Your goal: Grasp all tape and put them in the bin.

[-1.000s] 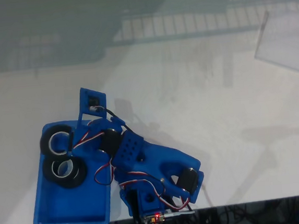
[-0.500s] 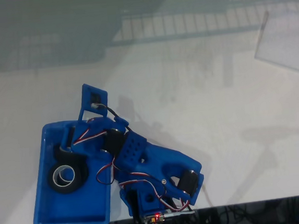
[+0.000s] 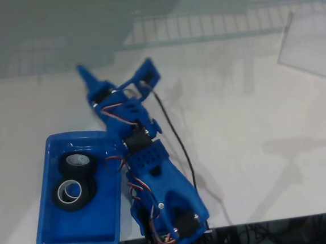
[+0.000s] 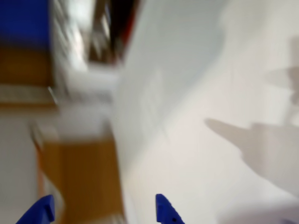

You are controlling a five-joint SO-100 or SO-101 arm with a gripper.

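Your blue two-finger gripper (image 3: 116, 74) stood open and empty, its jaws spread above the bare white table (image 3: 237, 121). In the fixed view one pointed fingertip (image 3: 83, 71) reached toward the upper left and the gripper's camera mount toward the upper right, well beyond the far edge of the bin. In the wrist view you saw the same gripper (image 4: 105, 210) as two blue tips at the bottom edge with pale tabletop between them; that picture was badly blurred, and the brown and blue shapes at its left could not be made out.

Behind the gripper, your blue plastic arm (image 3: 156, 174) with its red, white and black wires ran down the fixed view to its base at the table's near edge, passing just beside the right wall of the shallow rectangular glossy blue plastic bin (image 3: 49, 223).

Inside that bin lay two black ring-shaped rolls of tape with whitish cores: an upper roll (image 3: 78, 162) and a lower roll (image 3: 73, 191), touching or overlapping each other in the bin's upper half. A clear plastic sheet (image 3: 310, 46) rested far off at the table's upper right.
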